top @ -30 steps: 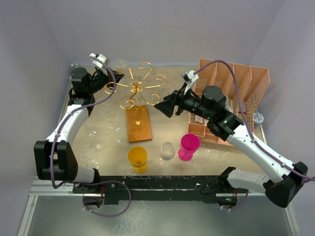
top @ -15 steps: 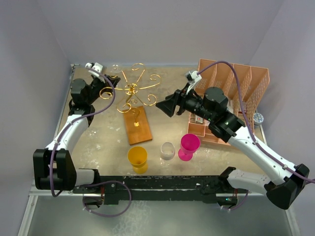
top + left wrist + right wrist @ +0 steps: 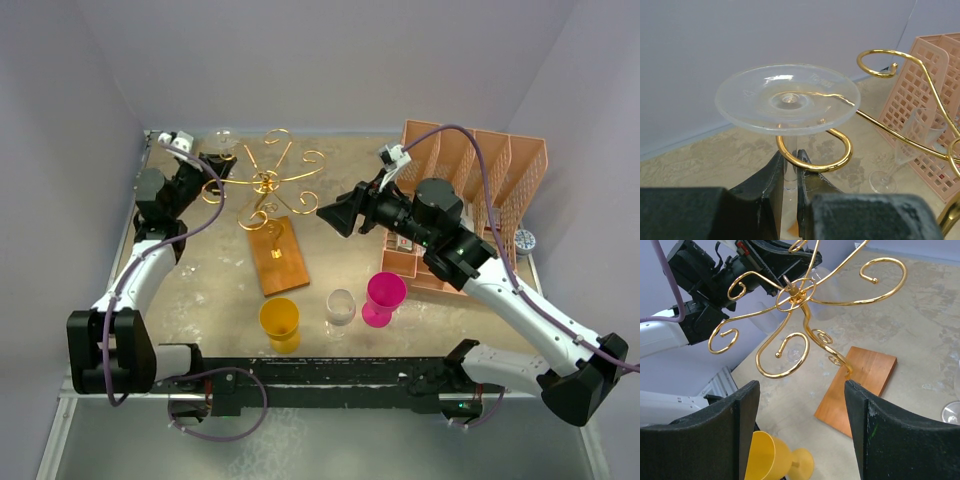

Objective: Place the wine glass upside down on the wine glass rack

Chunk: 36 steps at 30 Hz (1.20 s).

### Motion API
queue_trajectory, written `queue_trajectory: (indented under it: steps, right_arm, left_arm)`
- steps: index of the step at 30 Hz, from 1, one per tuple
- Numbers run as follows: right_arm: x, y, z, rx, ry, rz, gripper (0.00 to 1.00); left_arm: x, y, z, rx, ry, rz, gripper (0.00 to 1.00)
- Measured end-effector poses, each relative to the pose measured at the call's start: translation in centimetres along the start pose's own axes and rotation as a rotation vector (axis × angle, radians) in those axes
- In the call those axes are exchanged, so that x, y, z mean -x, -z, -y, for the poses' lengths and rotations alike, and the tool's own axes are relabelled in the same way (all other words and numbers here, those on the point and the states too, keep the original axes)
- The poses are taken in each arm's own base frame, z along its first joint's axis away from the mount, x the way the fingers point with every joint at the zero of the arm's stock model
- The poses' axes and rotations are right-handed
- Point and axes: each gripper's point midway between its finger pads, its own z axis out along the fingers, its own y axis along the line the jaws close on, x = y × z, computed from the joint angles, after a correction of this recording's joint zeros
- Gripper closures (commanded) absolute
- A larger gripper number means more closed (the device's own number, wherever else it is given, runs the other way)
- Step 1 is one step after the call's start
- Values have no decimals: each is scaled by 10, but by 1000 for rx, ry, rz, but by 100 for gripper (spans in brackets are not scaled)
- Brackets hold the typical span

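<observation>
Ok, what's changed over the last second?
The left gripper, fingers shut on the wine glass stem, pulled to the left. The wine glass rack shifted left at its top with it, and its wooden base twisted slightly. Unchanged: the grip, the right gripper open beside the rack, and the yellow cup, clear glass and pink cup in front.

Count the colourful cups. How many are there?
2. The yellow cup stands near the front edge, left of a clear glass. The pink cup stands just right of that glass. The right arm could hide another.
</observation>
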Motion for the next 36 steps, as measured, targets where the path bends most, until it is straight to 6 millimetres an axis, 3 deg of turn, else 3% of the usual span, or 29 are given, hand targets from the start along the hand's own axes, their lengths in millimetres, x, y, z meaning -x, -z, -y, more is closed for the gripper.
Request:
queue_trajectory:
  steps: [10,21,31,36]
  right_arm:
    - [2,0,-1,3,-3,7,29]
    - [5,-1,-3,10,-3,22,29]
    - [5,-1,-2,11,-3,24,29]
    - [8,-1,0,-6,-1,37,28]
  left_arm:
    - [13,11,-7,-105,54,8,99]
    - [12,15,3,-152,54,-10,79]
    - [20,23,1,-106,30,-3,70]
    - [9,30,-9,-46,5,-67,69]
